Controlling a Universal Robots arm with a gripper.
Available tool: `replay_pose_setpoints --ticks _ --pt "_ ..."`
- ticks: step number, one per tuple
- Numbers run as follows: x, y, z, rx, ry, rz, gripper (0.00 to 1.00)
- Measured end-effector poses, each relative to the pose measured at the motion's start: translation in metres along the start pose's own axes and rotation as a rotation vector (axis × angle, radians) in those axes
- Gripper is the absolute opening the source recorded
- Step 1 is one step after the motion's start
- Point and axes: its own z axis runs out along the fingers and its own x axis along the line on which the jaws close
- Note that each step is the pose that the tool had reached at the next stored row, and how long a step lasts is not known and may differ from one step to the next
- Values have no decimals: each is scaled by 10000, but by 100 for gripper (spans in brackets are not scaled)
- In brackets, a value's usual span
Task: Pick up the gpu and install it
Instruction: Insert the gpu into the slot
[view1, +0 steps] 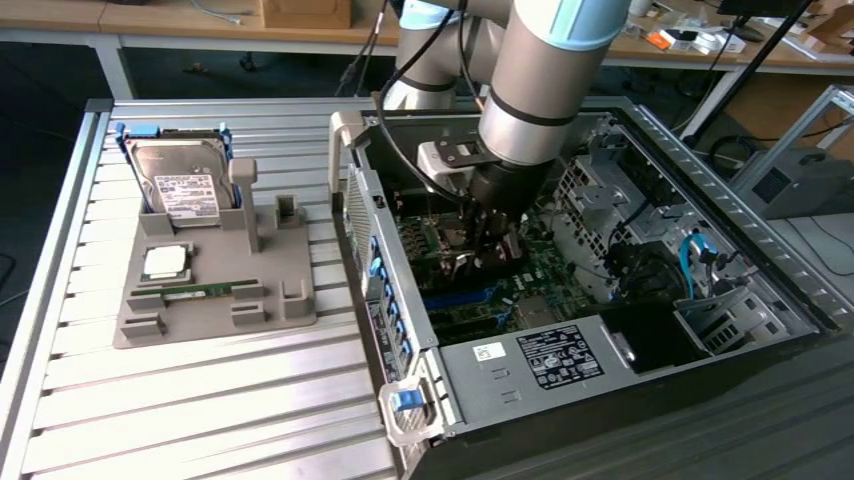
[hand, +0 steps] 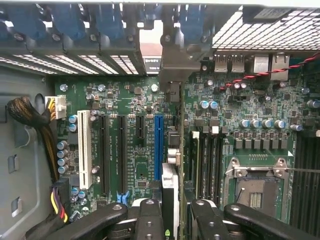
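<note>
Ribbed aluminium surface (view1: 200, 400) carries open black computer case (view1: 747, 290) and grey plastic parts holder (view1: 214, 300) with silver hard drive (view1: 180, 185). Wooden benches (view1: 160, 15) behind. Black gripper (hand: 172, 220) inside case, fingers (hand: 150, 220) clenched on thin dark gpu (hand: 170, 187), edge-on beside blue motherboard slot (hand: 158, 147).

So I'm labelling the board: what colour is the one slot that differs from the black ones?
Blue; the slot shows best in the wrist view.
</note>
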Motion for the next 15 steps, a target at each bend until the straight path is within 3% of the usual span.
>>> replay_pose_setpoints --ticks 3,10,15 --pt "0 -8 -44 5 -1 -4 27" --pt "84 -25 -45 -49 -1 -2 27" --pt "88 -18 -43 -51 -2 -1 27"
